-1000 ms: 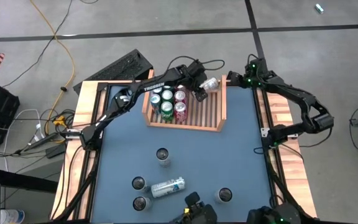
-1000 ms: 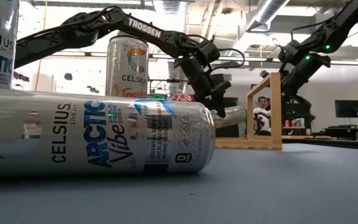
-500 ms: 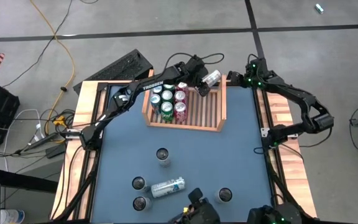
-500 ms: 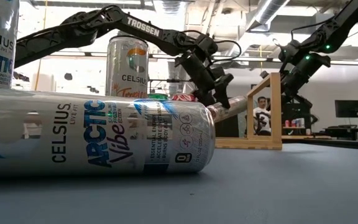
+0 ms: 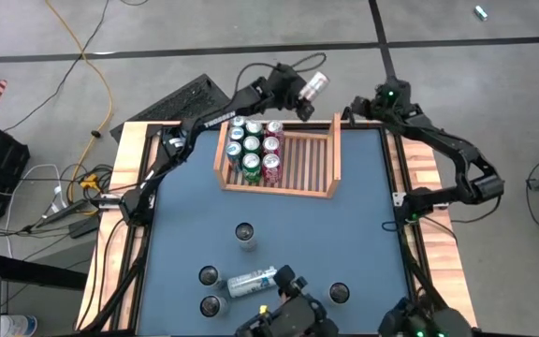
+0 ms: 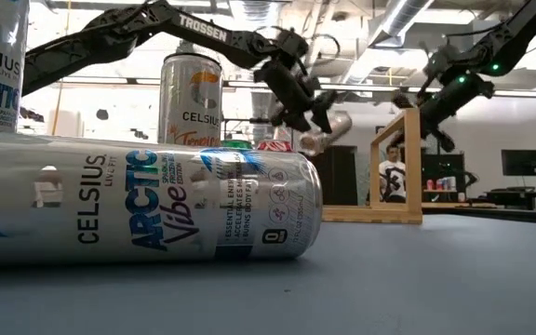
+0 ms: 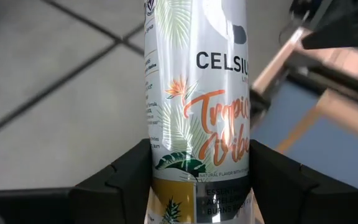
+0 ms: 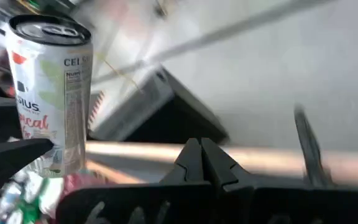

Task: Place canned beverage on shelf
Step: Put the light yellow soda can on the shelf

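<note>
Nine cans (image 5: 252, 147) stand in the shelf (image 5: 331, 159), upper centre of the high view; five more remain on the tabletop (image 5: 363, 234). Left fingers (image 5: 299, 92) grip a Celsius Tropical Vibe can (image 5: 313, 85), apparently beyond the shelf's rear edge, higher than a second ago. Right fingers (image 5: 356, 109) closed, empty.

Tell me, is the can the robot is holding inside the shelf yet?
No. The left gripper holds the can tilted in the air, beyond the far edge of the shelf, not standing with the nine cans already there.
</note>
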